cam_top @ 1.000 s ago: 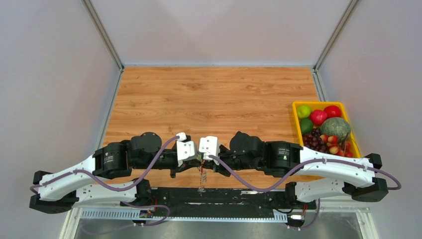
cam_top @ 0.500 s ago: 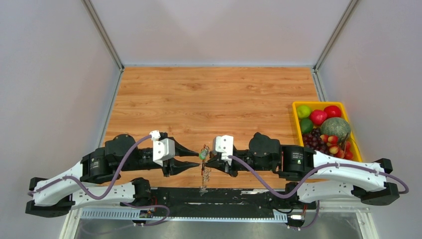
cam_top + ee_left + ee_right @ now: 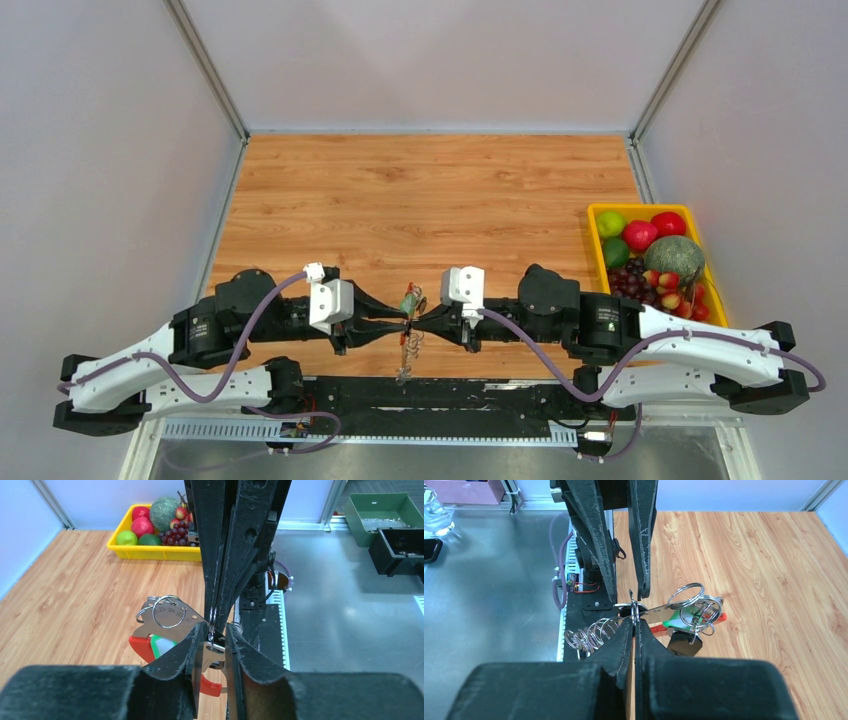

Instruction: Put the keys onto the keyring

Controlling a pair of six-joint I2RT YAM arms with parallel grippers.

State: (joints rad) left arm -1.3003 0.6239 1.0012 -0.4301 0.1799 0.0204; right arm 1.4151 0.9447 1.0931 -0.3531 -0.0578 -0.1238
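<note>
**First:** Two grippers meet tip to tip near the wooden table's (image 3: 420,200) near edge?

**Second:** Yes. The right gripper (image 3: 634,622) is pressed together on one thin wire ring of the keyring (image 3: 141,648), which has one red oval loop, one green tag and one silvery coiled chain. The left gripper (image 3: 216,630) is closing on one flat silver metal tab (image 3: 654,613) in that bunch.

**First:** And keys?

**Second:** One black-headed key (image 3: 684,645) hangs among several silver split rings (image 3: 687,594). One yellow plastic fruit tray (image 3: 598,212) sits well apart.
</note>
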